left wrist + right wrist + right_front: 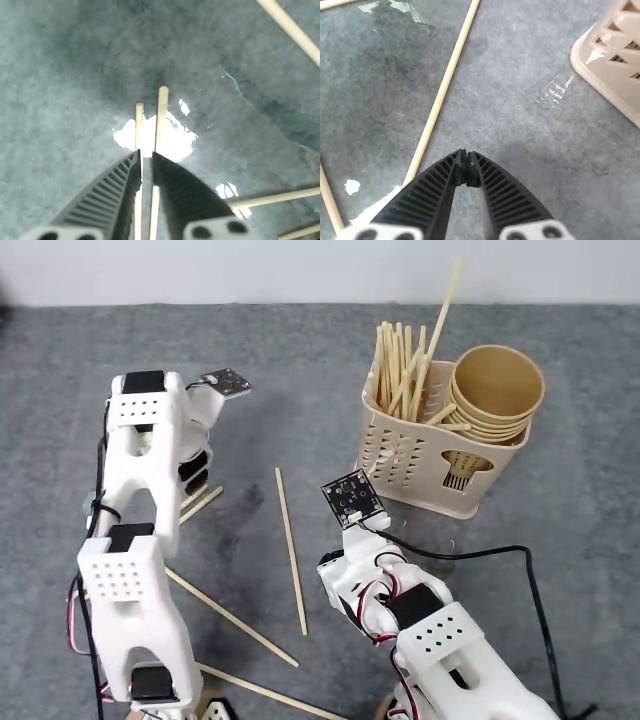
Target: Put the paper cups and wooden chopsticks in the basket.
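A beige basket point(420, 455) stands at the back right, holding a stack of paper cups point(497, 390) and several wooden chopsticks point(400, 365). My left gripper point(145, 154) is low over the table, slightly open over a pair of chopsticks point(161, 115) whose ends stick out past its tips. That pair point(200, 502) pokes out from under the left arm. My right gripper point(466, 155) is shut and holds nothing, just above the mat. A loose chopstick point(442, 95) lies beside it, also seen mid-table point(291, 550). A corner of the basket point(615, 65) shows nearby.
Two more loose chopsticks point(230, 617) point(270, 692) lie on the grey mat at the front, between the arms. A black cable point(500, 555) runs along the right arm. Other chopsticks point(290, 30) point(275, 197) lie near the left gripper.
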Controlling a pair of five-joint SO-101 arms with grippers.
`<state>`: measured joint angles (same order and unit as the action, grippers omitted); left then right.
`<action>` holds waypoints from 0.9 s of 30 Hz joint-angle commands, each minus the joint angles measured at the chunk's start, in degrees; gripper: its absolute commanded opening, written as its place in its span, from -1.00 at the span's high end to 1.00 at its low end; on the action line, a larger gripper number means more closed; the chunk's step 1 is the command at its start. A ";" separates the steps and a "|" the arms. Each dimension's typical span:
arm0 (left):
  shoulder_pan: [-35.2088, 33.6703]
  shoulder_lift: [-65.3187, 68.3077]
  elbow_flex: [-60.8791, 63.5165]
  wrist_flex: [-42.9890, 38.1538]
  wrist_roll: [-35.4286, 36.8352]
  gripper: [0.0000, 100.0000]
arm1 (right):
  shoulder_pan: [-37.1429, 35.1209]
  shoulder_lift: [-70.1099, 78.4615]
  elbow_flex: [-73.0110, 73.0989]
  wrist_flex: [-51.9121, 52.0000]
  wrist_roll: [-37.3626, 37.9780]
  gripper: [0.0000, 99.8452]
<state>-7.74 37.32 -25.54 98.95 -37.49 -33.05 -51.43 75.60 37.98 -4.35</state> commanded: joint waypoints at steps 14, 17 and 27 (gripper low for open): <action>-8.00 -1.05 0.75 -0.18 -4.75 0.64 | -0.40 -0.40 -0.35 -0.57 0.70 0.97; -8.53 -3.78 5.93 -3.69 -4.75 0.64 | -0.40 -0.40 -0.35 -0.57 0.70 0.97; -8.97 -22.86 32.66 -24.35 -4.31 0.63 | -0.57 -0.31 -0.35 -0.57 0.70 0.97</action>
<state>-16.26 21.41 3.03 80.66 -41.80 -33.05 -51.43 75.60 37.98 -4.35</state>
